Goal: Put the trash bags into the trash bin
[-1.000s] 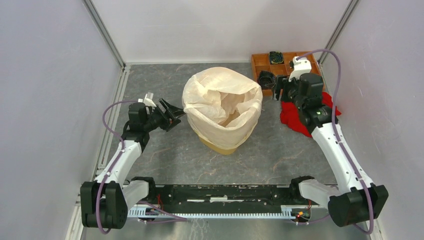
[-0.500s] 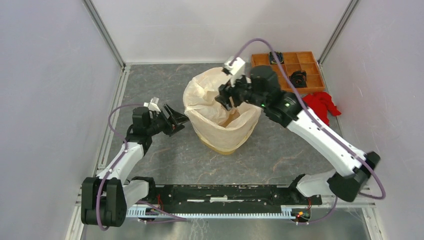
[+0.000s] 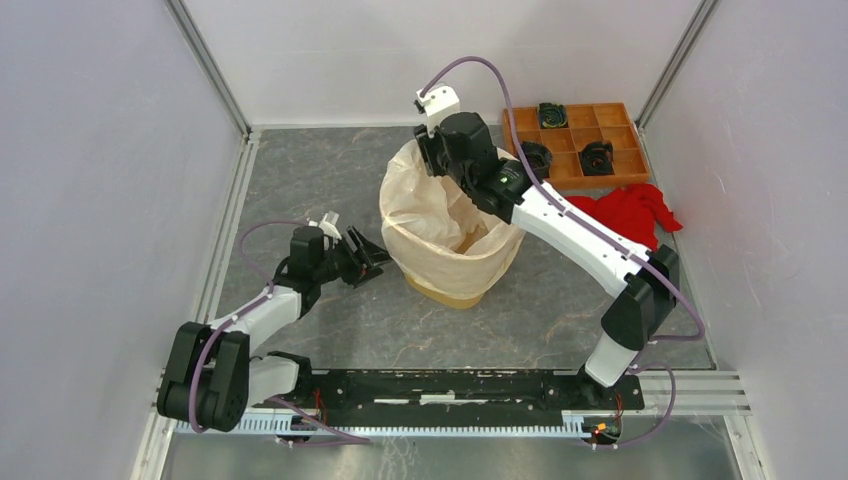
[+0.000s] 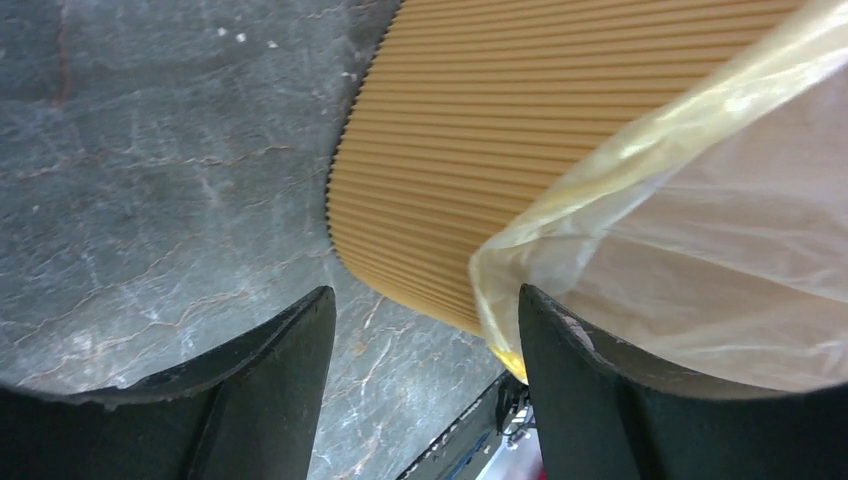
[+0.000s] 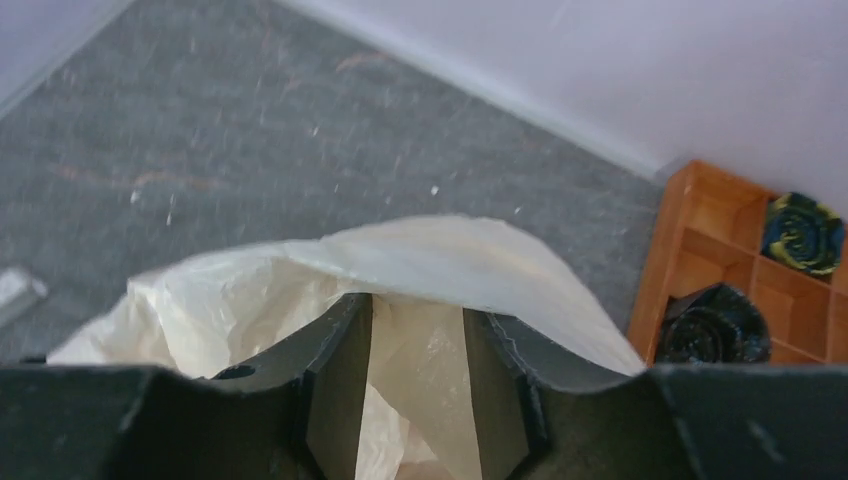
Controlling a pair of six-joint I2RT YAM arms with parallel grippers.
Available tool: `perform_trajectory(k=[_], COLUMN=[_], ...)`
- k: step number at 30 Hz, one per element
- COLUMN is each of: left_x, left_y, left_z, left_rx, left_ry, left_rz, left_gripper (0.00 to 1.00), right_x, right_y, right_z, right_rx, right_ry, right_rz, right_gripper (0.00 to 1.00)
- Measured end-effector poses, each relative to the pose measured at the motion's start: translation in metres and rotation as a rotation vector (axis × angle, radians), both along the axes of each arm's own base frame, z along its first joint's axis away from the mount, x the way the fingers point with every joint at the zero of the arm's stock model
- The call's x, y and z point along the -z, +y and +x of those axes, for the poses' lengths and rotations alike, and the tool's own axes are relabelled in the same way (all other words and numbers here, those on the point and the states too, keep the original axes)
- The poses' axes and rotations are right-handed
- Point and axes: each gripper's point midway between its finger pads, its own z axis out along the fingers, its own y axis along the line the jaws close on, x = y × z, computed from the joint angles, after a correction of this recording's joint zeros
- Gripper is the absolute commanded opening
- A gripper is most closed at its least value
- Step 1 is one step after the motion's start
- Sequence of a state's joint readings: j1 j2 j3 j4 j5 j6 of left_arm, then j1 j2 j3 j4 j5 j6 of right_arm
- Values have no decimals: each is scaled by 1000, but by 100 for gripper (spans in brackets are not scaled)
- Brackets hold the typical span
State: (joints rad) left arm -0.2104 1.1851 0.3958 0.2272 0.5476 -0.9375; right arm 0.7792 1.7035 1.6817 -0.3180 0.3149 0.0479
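Both jaws apart: left tool (image 4: 425,297) beside ribbed orange bin (image 4: 480,150), right tool (image 5: 416,310) at the rim of crinkly translucent bag (image 5: 440,255).

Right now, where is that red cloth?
In the overhead view, the red cloth lies at the right, beside the near edge of the orange tray, well right of the trash bin.

You've got one trash bag (image 3: 440,215) and one trash bin (image 3: 440,293), both mid-worktop. One red cloth (image 3: 625,212) lies near the right edge. One orange tray (image 3: 620,120) sits in the far right corner, with three dark rolls (image 3: 551,114) (image 3: 535,158) (image 3: 598,157) in it. Two grippers are over the worktop: left gripper (image 4: 425,295) and right gripper (image 5: 415,310).
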Motion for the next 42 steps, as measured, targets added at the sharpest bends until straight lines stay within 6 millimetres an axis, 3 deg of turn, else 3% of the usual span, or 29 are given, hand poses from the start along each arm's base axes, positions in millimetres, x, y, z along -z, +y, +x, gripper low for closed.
perform_trajectory(k=[4,6,9,12,15,17,21,25,28,33,37,40,42], left_x=[10,10,10,11,11,12,21,26,26,30,32,32,33], left_y=[2,3,3,4,4,4,4,3,3,2,2,3,3], left_z=[-3,-2,-1,-1,0,0,0,-3,-3,-2,-2,0,1], left_rx=[-16,-20,-23,-28,-30,-29,-28,-24,-23,-23,-28,-36,-42], left_ry=[20,18,16,15,14,16,39,48,46,55,55,50,49], left_rz=[18,21,23,27,28,28,34,36,35,41,52,57,60], left_gripper=[73,73,73,73,73,73,73,73,73,73,73,72,73], right_x=[-23,-25,-19,-9,-12,-23,-51,-52,-27,53,116,149,161], right_y=[-1,0,-2,-11,-22,-31,-48,-43,-30,-4,-11,-19,-17], right_z=[12,12,9,-2,-21,-33,-57,-64,-59,-43,-57,-73,-76], right_rx=[65,71,66,44,4,-19,-57,-111,-145,-190,-226,-243,-253], right_ry=[-90,-98,-83,-43,-12,-12,-35,-27,22,202,345,418,433], right_rz=[59,62,31,-38,-89,-95,-81,-72,-109,-258,-358,-389,-375], right_gripper=[49,52,71,78,81,77,56,35,32,35,42,51,54])
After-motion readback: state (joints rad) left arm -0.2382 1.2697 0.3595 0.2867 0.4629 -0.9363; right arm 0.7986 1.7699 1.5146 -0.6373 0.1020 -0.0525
